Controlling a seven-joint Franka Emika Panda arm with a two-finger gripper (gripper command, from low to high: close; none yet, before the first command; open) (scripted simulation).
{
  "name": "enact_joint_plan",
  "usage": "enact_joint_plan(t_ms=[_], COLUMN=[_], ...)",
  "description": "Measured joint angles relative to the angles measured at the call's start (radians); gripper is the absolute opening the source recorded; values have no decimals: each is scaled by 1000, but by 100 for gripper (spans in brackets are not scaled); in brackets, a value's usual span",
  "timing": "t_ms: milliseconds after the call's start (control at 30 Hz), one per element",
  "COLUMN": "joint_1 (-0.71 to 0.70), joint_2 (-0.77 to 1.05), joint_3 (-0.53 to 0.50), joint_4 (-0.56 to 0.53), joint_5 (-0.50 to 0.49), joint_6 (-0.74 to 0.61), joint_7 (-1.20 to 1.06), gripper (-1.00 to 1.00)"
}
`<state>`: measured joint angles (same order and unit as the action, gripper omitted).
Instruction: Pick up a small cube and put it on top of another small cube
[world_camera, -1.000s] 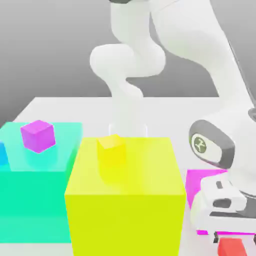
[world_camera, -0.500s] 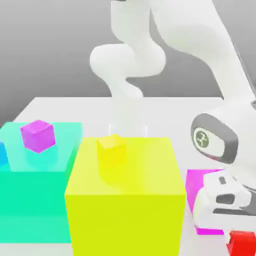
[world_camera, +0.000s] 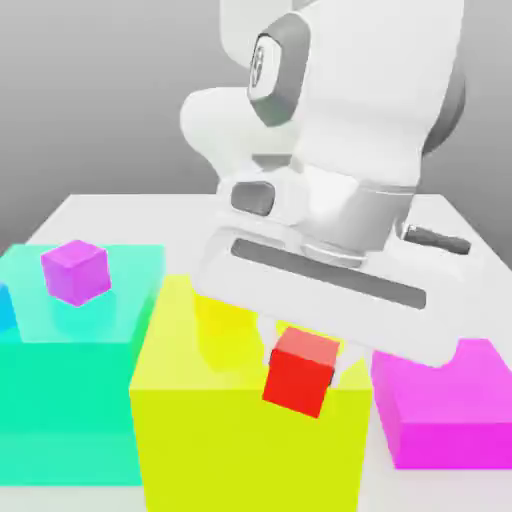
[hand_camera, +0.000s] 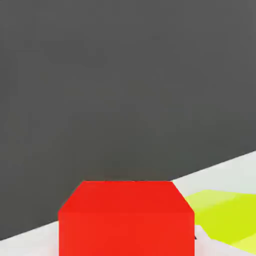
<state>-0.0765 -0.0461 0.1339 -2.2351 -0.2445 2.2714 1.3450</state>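
Observation:
The small red cube (world_camera: 300, 376) hangs tilted in the air over the front right part of the big yellow block (world_camera: 215, 420). My gripper (world_camera: 305, 352) is shut on it from above, the wide white hand just over it. The small yellow cube (world_camera: 225, 322) sits on the yellow block's top toward the exterior view's left of the red cube, its upper part hidden by the hand. The hand view has the red cube (hand_camera: 126, 222) close up, with a corner of the yellow block (hand_camera: 227, 212) beside it.
A small purple cube (world_camera: 75, 271) rests on the big teal block (world_camera: 60, 400) at the exterior view's left, with a blue piece (world_camera: 5, 306) at the frame edge. A low magenta block (world_camera: 450, 410) lies at the exterior view's right on the white table (world_camera: 120, 215).
The hand has swung up from the low right corner beside the magenta block to above the yellow block, carrying the red cube with it. The other cubes have stayed put.

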Motion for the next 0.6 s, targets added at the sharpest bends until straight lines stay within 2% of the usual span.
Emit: enact_joint_plan(t_ms=[233,333,467,500,600], joint_1=[-21,-15,-15,-14,-14], joint_2=[-253,-355,-330,-318,-318], joint_3=[-84,-123,-131,-132,-132], joint_4=[-111,-191,-300,-320,-320], joint_5=[157,228,251,252,252], joint_6=[-154,-224,-111,-80,-80], joint_7=[-151,-210,-228,-229,-229], gripper=[-100,-100,-100,100,100])
